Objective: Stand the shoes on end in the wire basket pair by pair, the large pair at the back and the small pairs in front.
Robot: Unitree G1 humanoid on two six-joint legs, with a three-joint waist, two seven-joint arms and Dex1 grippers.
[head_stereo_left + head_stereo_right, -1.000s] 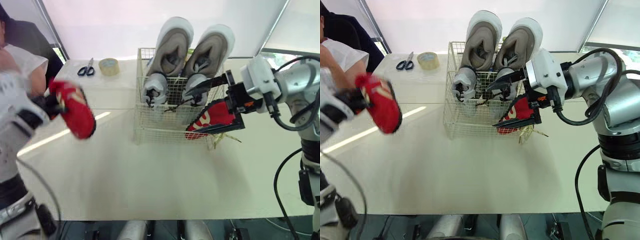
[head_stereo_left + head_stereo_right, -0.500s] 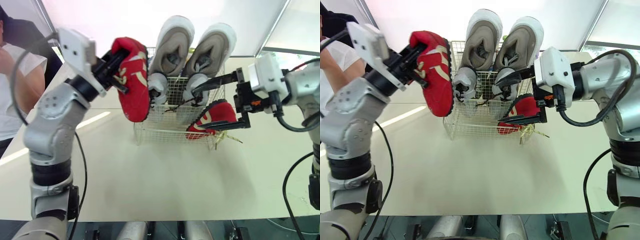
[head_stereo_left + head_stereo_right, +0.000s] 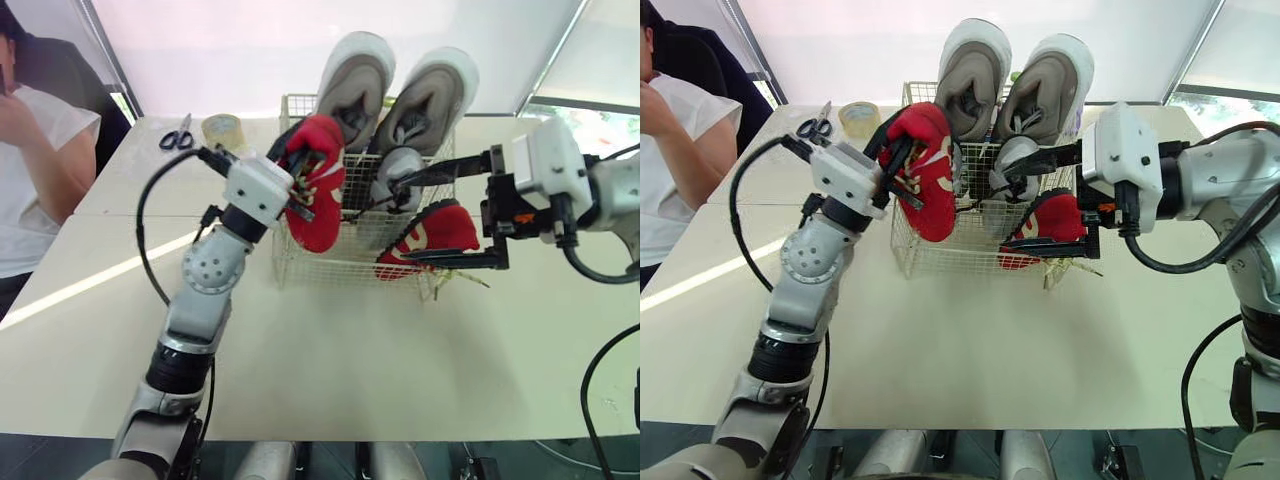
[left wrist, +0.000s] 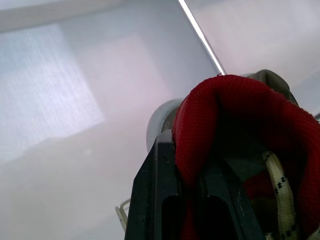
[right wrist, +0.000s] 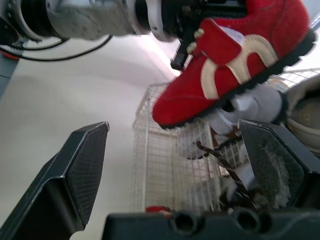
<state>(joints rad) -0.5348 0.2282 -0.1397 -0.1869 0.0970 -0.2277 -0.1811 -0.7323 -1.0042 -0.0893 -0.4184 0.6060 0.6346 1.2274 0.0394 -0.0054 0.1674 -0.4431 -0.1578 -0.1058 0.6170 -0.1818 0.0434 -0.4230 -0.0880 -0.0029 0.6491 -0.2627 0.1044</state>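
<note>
we cannot make out whether the second red shoe (image 3: pixel 432 228) lies inside the wire basket (image 3: pixel 350 265) or against its mesh; it shows between the wide-spread jaws of the right gripper (image 3: pixel 395 222). the left gripper (image 3: pixel 300 190) is clenched on the collar of the red shoe (image 3: pixel 318 195), long axis near upright, toe down, over the basket's front. beyond those jaws a small grey pair (image 3: pixel 400 170) is half hidden; behind stands the large grey pair (image 3: pixel 430 95), toes down.

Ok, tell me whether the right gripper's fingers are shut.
No, the right gripper has its fingers spread wide, the wire basket visible between them.
</note>
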